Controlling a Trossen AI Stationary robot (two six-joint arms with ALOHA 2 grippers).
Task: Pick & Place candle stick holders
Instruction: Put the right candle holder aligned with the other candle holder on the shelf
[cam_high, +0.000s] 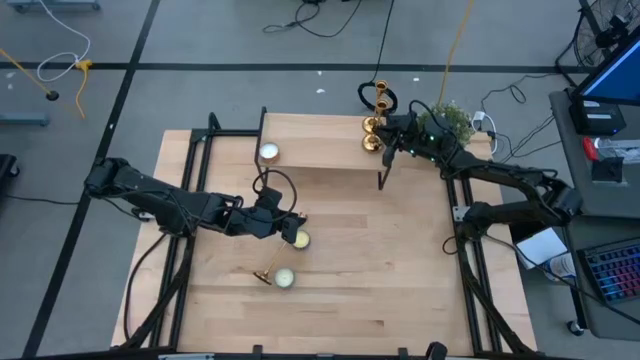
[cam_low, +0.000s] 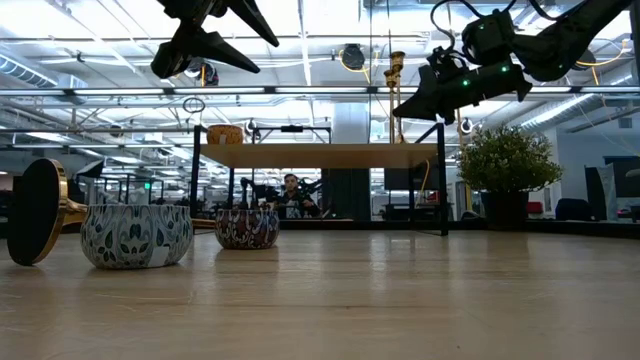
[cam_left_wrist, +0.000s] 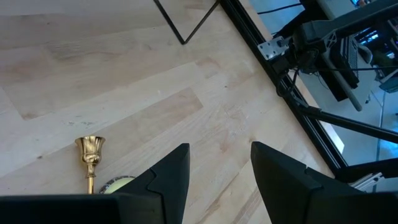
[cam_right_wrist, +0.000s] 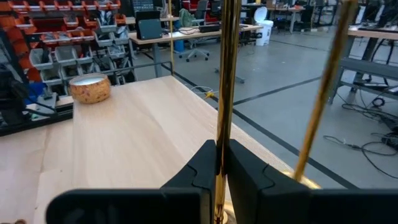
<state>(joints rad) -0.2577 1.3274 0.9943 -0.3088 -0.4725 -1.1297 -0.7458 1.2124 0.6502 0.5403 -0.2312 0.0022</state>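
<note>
The raised shelf (cam_high: 320, 150) at the far side of the desk (cam_high: 380, 270) is taken as the landmark. Two gold candlesticks (cam_high: 376, 120) are seen upright at the shelf's right end, close together. The right gripper (cam_right_wrist: 222, 163) is held at that end, its fingers closed on the thin stem of one candlestick (cam_right_wrist: 226, 74); the second stem (cam_right_wrist: 323, 93) is seen just beside it, ungripped. A third candlestick (cam_high: 266, 275) is found lying on its side on the desk, well in front of the shelf toward the near edge, beside a candle tin (cam_high: 285, 279); a second tin (cam_high: 299, 239) lies nearer the shelf, and a third tin (cam_high: 269, 153) rests on the shelf's left part. The left gripper (cam_left_wrist: 217, 180) is held above the desk between shelf and fallen candlestick, its fingers parted and empty. In the left wrist view the cup end (cam_left_wrist: 90, 149) of the fallen candlestick is seen off to one side of the fingers, not between them. Its long axis is judged roughly level with the desk, base toward the near-left. The left arm is clearly the nearer; a shift toward the near edge is judged necessary before closing across the stem.
</note>
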